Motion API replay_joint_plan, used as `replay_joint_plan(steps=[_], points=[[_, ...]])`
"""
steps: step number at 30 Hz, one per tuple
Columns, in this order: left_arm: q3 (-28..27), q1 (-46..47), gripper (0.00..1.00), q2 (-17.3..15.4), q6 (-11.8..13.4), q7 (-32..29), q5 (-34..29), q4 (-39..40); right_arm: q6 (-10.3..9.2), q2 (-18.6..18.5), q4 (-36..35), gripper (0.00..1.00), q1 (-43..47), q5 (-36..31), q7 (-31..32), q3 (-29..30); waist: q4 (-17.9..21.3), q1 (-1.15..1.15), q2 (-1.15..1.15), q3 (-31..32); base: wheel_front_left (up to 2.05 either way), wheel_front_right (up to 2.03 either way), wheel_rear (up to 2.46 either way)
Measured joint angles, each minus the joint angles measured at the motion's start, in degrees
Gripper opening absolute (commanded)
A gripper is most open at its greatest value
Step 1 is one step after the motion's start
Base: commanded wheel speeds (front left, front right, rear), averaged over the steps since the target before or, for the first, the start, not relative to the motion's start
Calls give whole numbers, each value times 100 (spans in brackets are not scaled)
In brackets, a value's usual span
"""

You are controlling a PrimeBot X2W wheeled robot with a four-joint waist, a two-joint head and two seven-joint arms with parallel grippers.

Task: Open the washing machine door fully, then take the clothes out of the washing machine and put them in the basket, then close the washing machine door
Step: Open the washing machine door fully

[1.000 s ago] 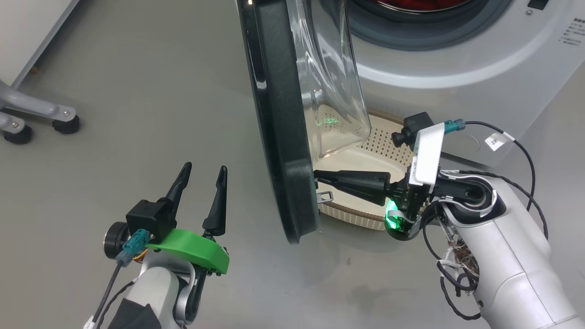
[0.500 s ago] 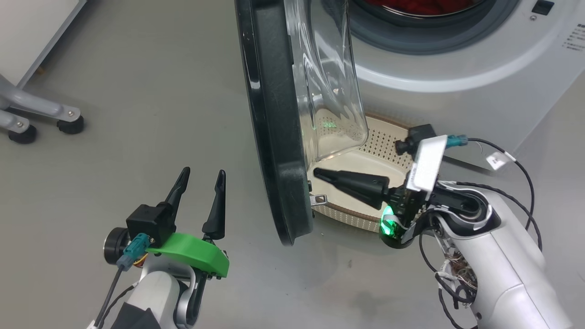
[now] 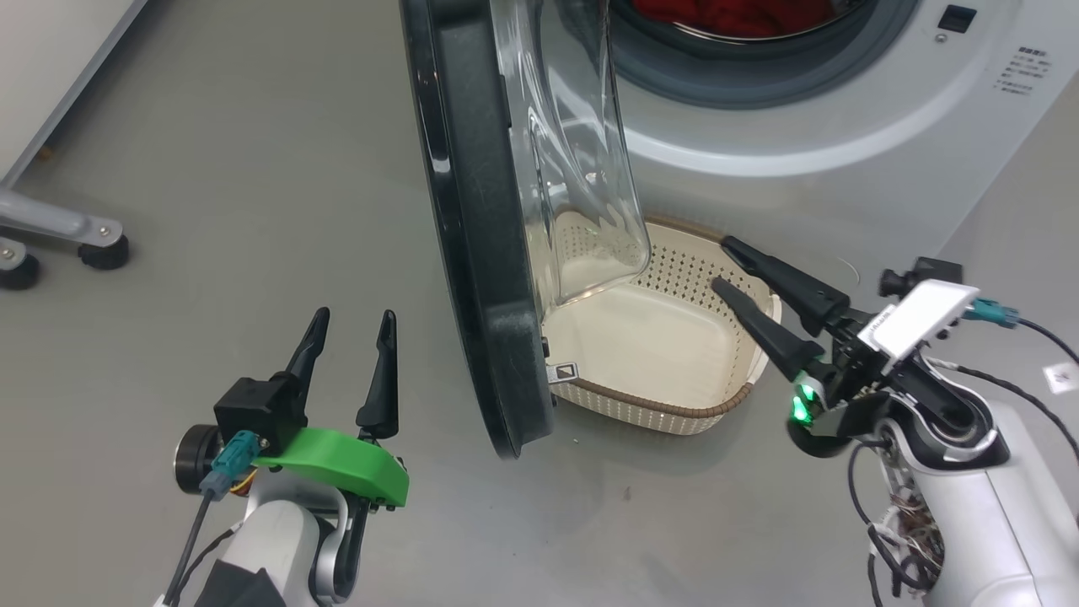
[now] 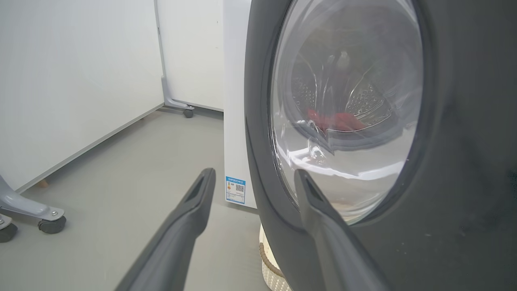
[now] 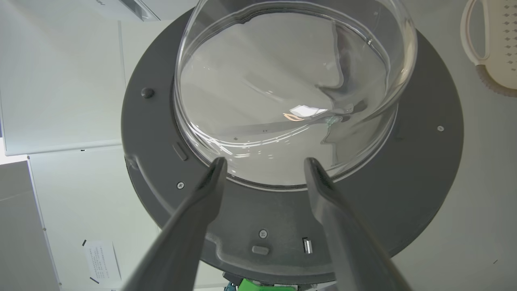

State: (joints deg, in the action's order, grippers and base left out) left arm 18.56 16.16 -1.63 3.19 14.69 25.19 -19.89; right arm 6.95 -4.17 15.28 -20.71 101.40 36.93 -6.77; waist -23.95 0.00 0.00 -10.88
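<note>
- The door (image 3: 472, 253) stands swung out from the washer (image 3: 843, 126), edge-on in the head view. Its black rim faces left and its clear glass bowl (image 3: 573, 152) bulges right, toward the drum opening.
- The door's lower edge hangs over the left end of the basket (image 3: 666, 406). A small metal latch (image 3: 563, 373) sticks out there.
- The clothes (image 3: 733, 15) lie red inside the drum, at the top edge of the head view. In the left wrist view they show as a red patch through the door glass.
- The basket sits on the floor (image 3: 253, 169) right against the washer's front, below the opening, with nothing in it.
- The right gripper (image 3: 722, 262) hovers over the basket's right end with its fingers spread and nothing between them. Its tips point toward the door's inner side, clear of the glass and the rim.
- The left gripper (image 3: 354, 314) is on the door's outer side, near it but apart from it. It is also spread and holds nothing.
- In the left wrist view, a blue label (image 4: 235, 190) sits low on the washer's white side.
- A grey wheeled frame (image 3: 59, 228) stands on the floor far left, well apart from the rest.
</note>
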Motion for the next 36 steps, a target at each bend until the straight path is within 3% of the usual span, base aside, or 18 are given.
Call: replay_joint_plan(steps=[16, 29, 36], points=[[-144, -158, 100, -18, 12, 0, -127, -42, 0, -550, -528, 100, 998, -2535, -2323, 334, 292, 0, 0, 221, 0, 0, 0], [-166, -214, 100, -27, 11, 0, -166, -60, 2, -1316, -918, 100, 1084, -5490, -4445, -235, 427, 0, 0, 286, 0, 0, 0], [-185, -214, 100, -27, 11, 0, -167, -96, -22, -1410, -773, 100, 1084, -6669, -5227, -525, 451, 0, 0, 328, 0, 0, 0]])
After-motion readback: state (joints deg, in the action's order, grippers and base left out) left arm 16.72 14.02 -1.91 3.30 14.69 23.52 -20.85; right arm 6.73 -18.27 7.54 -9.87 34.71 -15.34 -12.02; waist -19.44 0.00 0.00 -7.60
